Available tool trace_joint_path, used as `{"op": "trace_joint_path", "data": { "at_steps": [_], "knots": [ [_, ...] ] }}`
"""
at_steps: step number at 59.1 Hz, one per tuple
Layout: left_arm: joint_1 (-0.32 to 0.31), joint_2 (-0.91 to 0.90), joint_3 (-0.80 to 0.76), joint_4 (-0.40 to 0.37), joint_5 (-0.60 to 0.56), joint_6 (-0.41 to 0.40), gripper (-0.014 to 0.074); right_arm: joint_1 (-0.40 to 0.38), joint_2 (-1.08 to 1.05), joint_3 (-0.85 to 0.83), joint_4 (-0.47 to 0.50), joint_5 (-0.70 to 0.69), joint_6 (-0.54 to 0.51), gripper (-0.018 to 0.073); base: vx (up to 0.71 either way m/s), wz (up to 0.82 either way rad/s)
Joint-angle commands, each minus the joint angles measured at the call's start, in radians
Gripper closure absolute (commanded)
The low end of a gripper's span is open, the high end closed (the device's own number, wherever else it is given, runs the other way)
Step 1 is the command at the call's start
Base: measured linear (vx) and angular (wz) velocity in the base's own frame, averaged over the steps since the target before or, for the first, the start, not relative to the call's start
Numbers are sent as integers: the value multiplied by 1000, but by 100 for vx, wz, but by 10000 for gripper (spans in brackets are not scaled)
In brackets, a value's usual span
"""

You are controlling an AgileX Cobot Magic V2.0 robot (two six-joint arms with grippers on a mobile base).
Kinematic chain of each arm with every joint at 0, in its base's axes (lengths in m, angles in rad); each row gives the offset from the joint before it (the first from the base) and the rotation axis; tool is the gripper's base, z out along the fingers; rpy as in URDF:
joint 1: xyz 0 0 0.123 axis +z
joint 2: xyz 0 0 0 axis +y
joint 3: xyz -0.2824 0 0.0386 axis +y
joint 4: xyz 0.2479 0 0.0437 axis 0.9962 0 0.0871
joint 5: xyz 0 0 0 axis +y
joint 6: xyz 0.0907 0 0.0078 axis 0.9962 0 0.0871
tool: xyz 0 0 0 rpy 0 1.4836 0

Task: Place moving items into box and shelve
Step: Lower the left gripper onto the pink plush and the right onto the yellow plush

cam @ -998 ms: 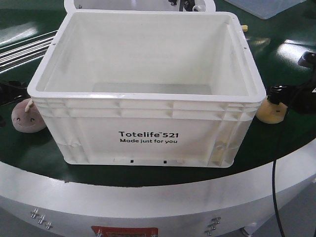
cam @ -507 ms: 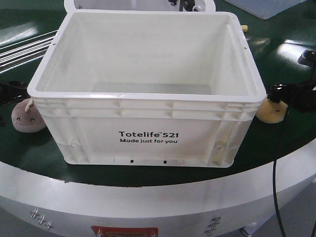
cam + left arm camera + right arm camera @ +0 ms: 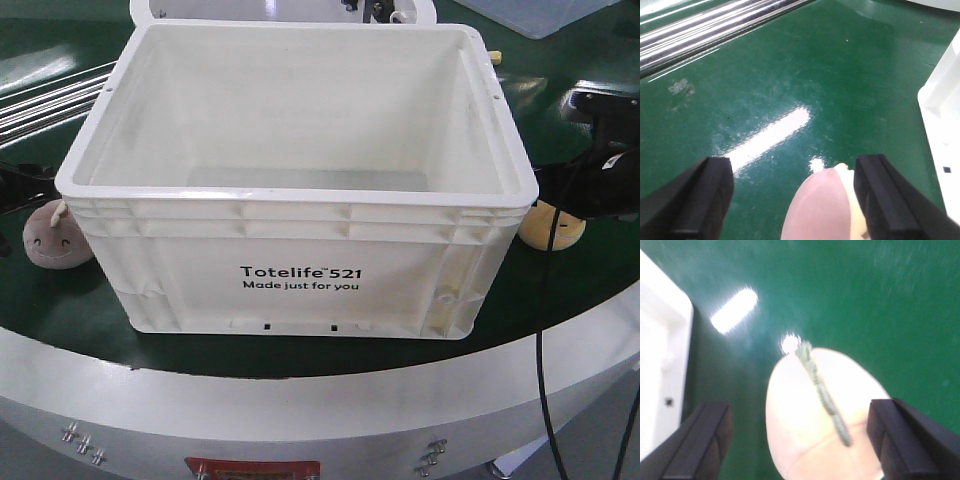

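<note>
The white box point(image 3: 300, 270) stands open in the middle of the green table. The pink-brown plush point(image 3: 55, 238) lies on the table by its left wall. In the left wrist view this plush point(image 3: 820, 210) sits between the fingers of my open left gripper point(image 3: 794, 172), close to the right finger point(image 3: 890, 200). The yellow plush point(image 3: 553, 230) lies by the box's right wall, partly covered by my right gripper point(image 3: 570, 195). The right wrist view shows my right gripper point(image 3: 800, 412) open around the yellow plush point(image 3: 805, 430) with its green leaf point(image 3: 822, 395); neither finger touches it.
Metal rods point(image 3: 50, 95) run along the back left. A blue bin point(image 3: 540, 15) and another white container point(image 3: 290, 8) stand behind the box. The box wall point(image 3: 940, 110) is close to the left gripper's right side. A black cable point(image 3: 540, 350) hangs over the table's curved front edge.
My right arm has moved in over the yellow plush, now covering its top in the front view. The left gripper and the pink plush have stayed put.
</note>
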Motion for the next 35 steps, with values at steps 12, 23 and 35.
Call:
{"op": "trace_joint_path", "data": {
  "at_steps": [12, 23, 35],
  "knots": [
    [-1, -33, -33, 0, -66, -8, 1, -6, -16, -31, -11, -15, -11, -33, 0, 0],
    [-1, -33, -33, 0, -65, -8, 1, -23, -7, -31, -31, 0, -9, -33, 0, 0],
    [-1, -33, -33, 0, -65, -8, 1, -31, 31, -31, -35, -1, -7, -5, 0, 0]
  ]
}}
